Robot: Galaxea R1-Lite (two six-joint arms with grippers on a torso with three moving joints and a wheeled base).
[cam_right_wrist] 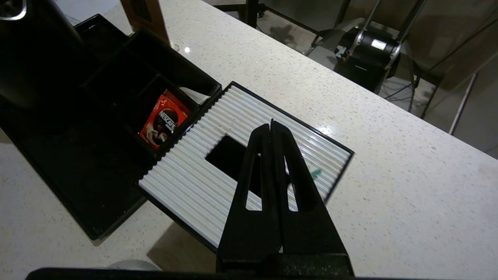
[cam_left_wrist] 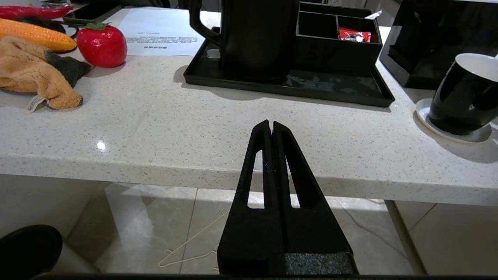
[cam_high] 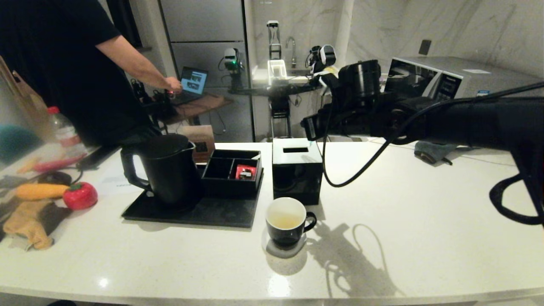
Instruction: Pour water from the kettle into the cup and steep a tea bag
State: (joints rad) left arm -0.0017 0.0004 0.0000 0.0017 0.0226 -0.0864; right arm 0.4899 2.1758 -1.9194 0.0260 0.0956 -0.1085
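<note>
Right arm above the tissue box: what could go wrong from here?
1. The right gripper hangs shut over the tissue box; its loose cable droops near the cup and might snag it.
2. The cup, already holding pale liquid, sits on a small coaster; a nudge could spill it.
3. The kettle stands across the tray, a long reach.

The right arm [cam_high: 467, 121] reaches in from the right side, held high and roughly level across the head view, its cable hanging in a loop below it. The right gripper [cam_right_wrist: 271, 126] tilts slightly downward, fingers pressed together with nothing between them. The left gripper [cam_left_wrist: 271, 126] is held level, fingers likewise pressed together and empty.
</note>
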